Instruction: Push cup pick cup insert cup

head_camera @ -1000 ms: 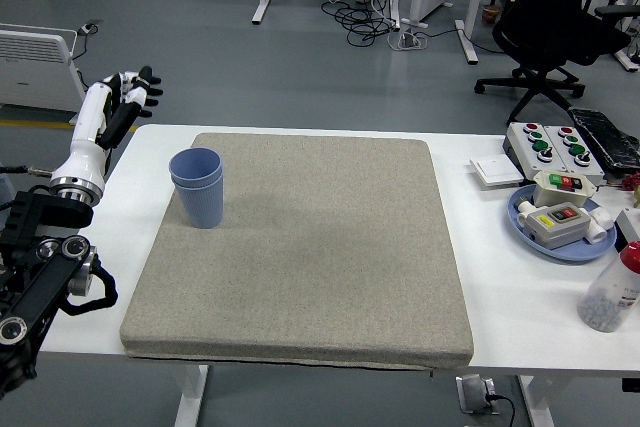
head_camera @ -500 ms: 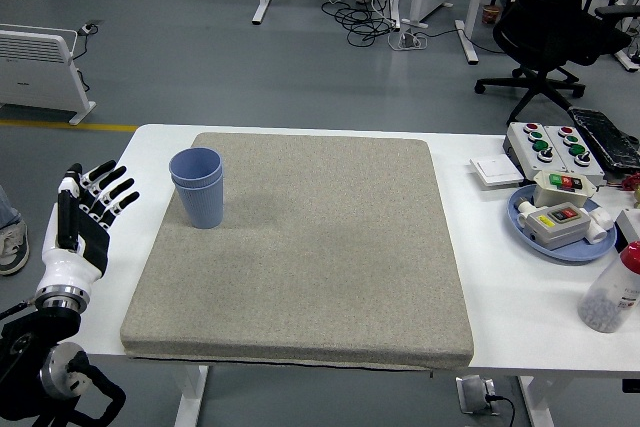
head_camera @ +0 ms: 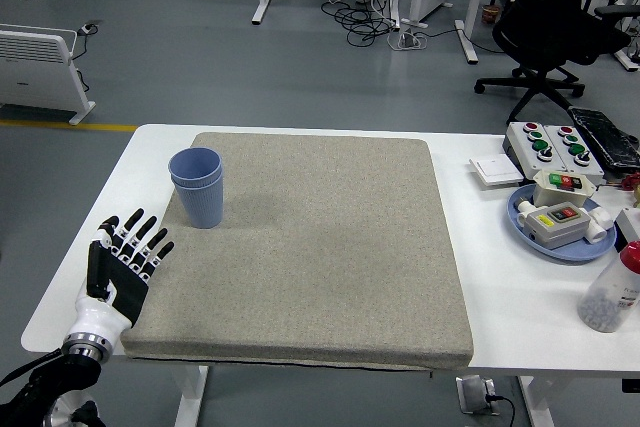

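Two blue cups (head_camera: 198, 187), nested one inside the other, stand upright on the far left part of the grey mat (head_camera: 320, 247). My left hand (head_camera: 125, 265) hovers over the mat's near left corner, fingers spread and holding nothing, well short of the cups. The right arm is out of sight.
At the right of the white table (head_camera: 500, 297) lie a blue plate (head_camera: 560, 242) with button boxes, a larger button box (head_camera: 553, 145), a white switch plate (head_camera: 497, 171) and a clear bottle (head_camera: 613, 290). A black office chair (head_camera: 555, 27) stands behind.
My left hand has come down and moved a little sideways, ending over the mat's near left corner. The cups have not moved.
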